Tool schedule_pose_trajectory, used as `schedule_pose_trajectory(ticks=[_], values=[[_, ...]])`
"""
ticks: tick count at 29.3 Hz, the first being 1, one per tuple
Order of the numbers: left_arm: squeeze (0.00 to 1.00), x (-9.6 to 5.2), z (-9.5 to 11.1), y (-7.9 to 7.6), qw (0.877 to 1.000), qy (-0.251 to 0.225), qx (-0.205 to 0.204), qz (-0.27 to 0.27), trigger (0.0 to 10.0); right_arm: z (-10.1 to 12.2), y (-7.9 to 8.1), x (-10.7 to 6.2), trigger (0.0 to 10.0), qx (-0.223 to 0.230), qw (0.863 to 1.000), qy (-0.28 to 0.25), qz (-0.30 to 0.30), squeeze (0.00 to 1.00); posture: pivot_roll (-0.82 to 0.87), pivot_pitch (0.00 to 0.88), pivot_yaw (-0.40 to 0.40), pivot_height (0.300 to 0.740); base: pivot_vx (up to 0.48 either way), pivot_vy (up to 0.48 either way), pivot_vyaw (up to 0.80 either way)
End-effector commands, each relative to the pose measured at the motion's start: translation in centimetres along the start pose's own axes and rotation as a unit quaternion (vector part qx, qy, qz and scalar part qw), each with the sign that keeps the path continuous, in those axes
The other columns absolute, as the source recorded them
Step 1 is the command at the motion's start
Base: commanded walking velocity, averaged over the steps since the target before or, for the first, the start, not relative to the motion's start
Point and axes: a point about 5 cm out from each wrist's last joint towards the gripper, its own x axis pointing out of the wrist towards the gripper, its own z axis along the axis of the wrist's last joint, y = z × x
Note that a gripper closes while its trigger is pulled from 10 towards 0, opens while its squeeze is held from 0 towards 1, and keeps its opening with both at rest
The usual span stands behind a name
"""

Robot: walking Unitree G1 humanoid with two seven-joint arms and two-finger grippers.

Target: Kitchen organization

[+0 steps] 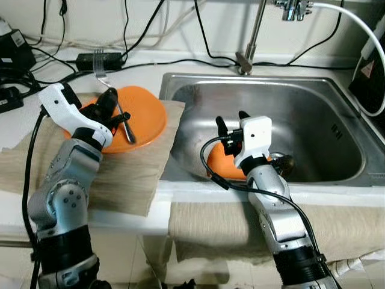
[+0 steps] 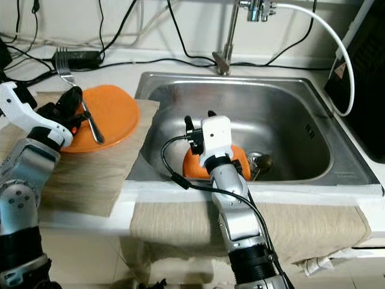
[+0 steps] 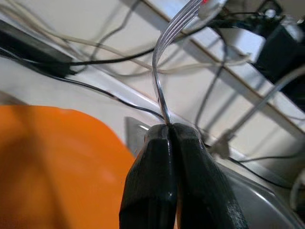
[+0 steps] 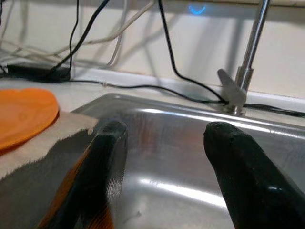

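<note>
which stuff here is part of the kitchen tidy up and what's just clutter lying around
In the job:
- fork, clamped in the left gripper
- orange plate on the cloth
- orange dish in the sink, below the open right gripper

Lying about:
- cables
- power brick
- tap

The far half of the sink (image 1: 313,114) is bare steel, free for a gripper. Near the front wall an orange bowl (image 2: 191,165) takes room. Behind, the tap (image 1: 252,36) and hanging cables (image 1: 204,30) block the way.
</note>
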Motion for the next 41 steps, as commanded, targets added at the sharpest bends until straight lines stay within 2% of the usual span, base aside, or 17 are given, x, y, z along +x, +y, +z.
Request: schedule_pose_trajectory(ticks=[1, 7, 8, 10, 11, 14, 16, 18, 21, 23, 25, 26, 30, 33, 41], values=[[0.00, -0.3, 0.0, -0.8, 1.000, 0.006, -0.003, -0.015, 0.0, 0.8, -0.1, 0.3, 10.0, 0.011, 1.000, -0.013, -0.003, 0.00, 0.16, 0.000, 0.016, 0.740, 0.000, 0.000, 0.00], [0.00, -1.0, -1.1, -1.3, 0.999, 0.031, 0.005, -0.031, 0.0, 0.6, -0.2, 0.6, 10.0, 0.044, 0.999, 0.000, -0.005, 0.00, 0.16, 0.000, 0.015, 0.740, 0.000, 0.000, 0.00], [0.00, -1.0, -1.3, -1.5, 0.999, 0.036, 0.003, -0.035, 0.0, 0.4, -0.1, 0.8, 10.0, 0.072, 0.997, 0.012, -0.002, 0.00, 0.16, 0.000, 0.015, 0.740, 0.000, 0.000, 0.00], [0.00, -1.0, -1.3, -1.7, 0.999, 0.039, 0.004, -0.037, 0.0, 0.2, 0.0, 0.9, 10.0, 0.087, 0.996, 0.019, 0.001, 0.00, 0.16, 0.000, 0.015, 0.740, 0.000, 0.000, 0.00], [0.00, -0.9, -1.4, -1.9, 0.998, 0.041, 0.007, -0.042, 0.0, 0.2, 0.3, 1.1, 10.0, 0.112, 0.993, 0.029, 0.015, 0.00, 0.16, 0.000, 0.015, 0.740, 0.000, 0.000, 0.00], [0.00, -0.6, -1.4, -2.7, 0.997, 0.043, 0.007, -0.056, 0.0, 0.5, 1.6, 1.7, 10.0, 0.200, 0.975, 0.052, 0.078, 0.00, 0.16, 0.000, 0.017, 0.740, 0.000, 0.000, 0.00], [0.00, -0.6, -1.4, -2.9, 0.997, 0.043, 0.005, -0.059, 0.0, 0.7, 1.8, 1.8, 10.0, 0.212, 0.972, 0.052, 0.091, 0.00, 0.16, 0.000, 0.018, 0.740, 0.000, 0.000, 0.00], [0.00, -0.3, -1.5, -3.3, 0.997, 0.045, -0.001, -0.067, 0.0, 1.2, 2.8, 1.9, 10.0, 0.252, 0.957, 0.060, 0.133, 0.00, 0.16, 0.000, 0.020, 0.740, 0.000, 0.000, 0.00], [0.00, -0.3, -1.6, -3.4, 0.997, 0.045, -0.005, -0.068, 0.0, 1.4, 3.0, 2.0, 10.0, 0.261, 0.953, 0.062, 0.140, 0.00, 0.16, 0.000, 0.020, 0.740, 0.000, 0.000, 0.00], [0.00, -0.1, -1.6, -3.6, 0.997, 0.043, -0.015, -0.068, 0.0, 1.6, 3.3, 2.0, 10.0, 0.285, 0.942, 0.070, 0.161, 0.00, 0.16, 0.000, 0.022, 0.740, 0.000, 0.000, 0.00], [0.00, 0.1, -1.7, -3.8, 0.996, 0.040, -0.024, -0.070, 0.0, 1.9, 4.0, 1.9, 10.0, 0.326, 0.920, 0.086, 0.201, 0.00, 0.16, 0.000, 0.023, 0.740, 0.000, 0.000, 0.00], [0.00, 0.3, -1.8, -4.0, 0.996, 0.040, -0.031, -0.073, 0.0, 2.2, 4.3, 1.9, 10.0, 0.352, 0.904, 0.092, 0.224, 0.00, 0.16, 0.000, 0.024, 0.740, 0.000, 0.000, 0.00], [0.00, 0.4, -2.1, -4.0, 0.996, 0.042, -0.034, -0.073, 0.0, 2.6, 4.5, 1.8, 10.0, 0.374, 0.887, 0.100, 0.250, 0.00, 0.15, 0.000, 0.023, 0.740, 0.000, 0.000, 0.00], [0.00, 0.7, -2.8, -3.4, 0.996, 0.048, -0.035, -0.065, 0.0, 2.7, 4.9, 1.8, 10.0, 0.398, 0.868, 0.113, 0.274, 0.00, 0.15, 0.000, 0.022, 0.740, 0.000, 0.000, 0.00], [0.00, 0.9, -3.3, -3.2, 0.996, 0.054, -0.037, -0.059, 0.0, 3.0, 5.4, 1.6, 10.0, 0.410, 0.850, 0.131, 0.305, 0.00, 0.15, 0.000, 0.022, 0.740, 0.000, 0.000, 0.00]])
